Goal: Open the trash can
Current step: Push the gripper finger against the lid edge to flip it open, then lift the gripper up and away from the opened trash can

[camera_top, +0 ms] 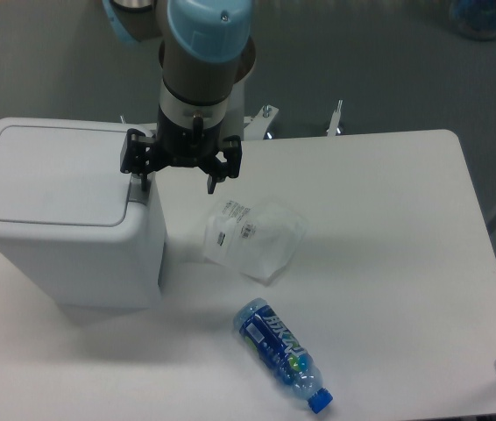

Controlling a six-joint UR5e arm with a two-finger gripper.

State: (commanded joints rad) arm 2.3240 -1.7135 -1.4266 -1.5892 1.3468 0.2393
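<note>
Here, at the far left, the large boxy white plastic trash can [64,228] with rounded corners sits on the white table [388,263], its flat lid down. The black two-finger gripper [178,182] hangs at the can's right edge with its jaws spread wide: one finger [139,180] is over the push tab at the lid's right side, the other over the table. Just below the right-hand finger lies a crumpled clear plastic bag [252,235]. Farther below and to the right lies a blue-labelled clear plastic bottle [281,353] on its side.
</note>
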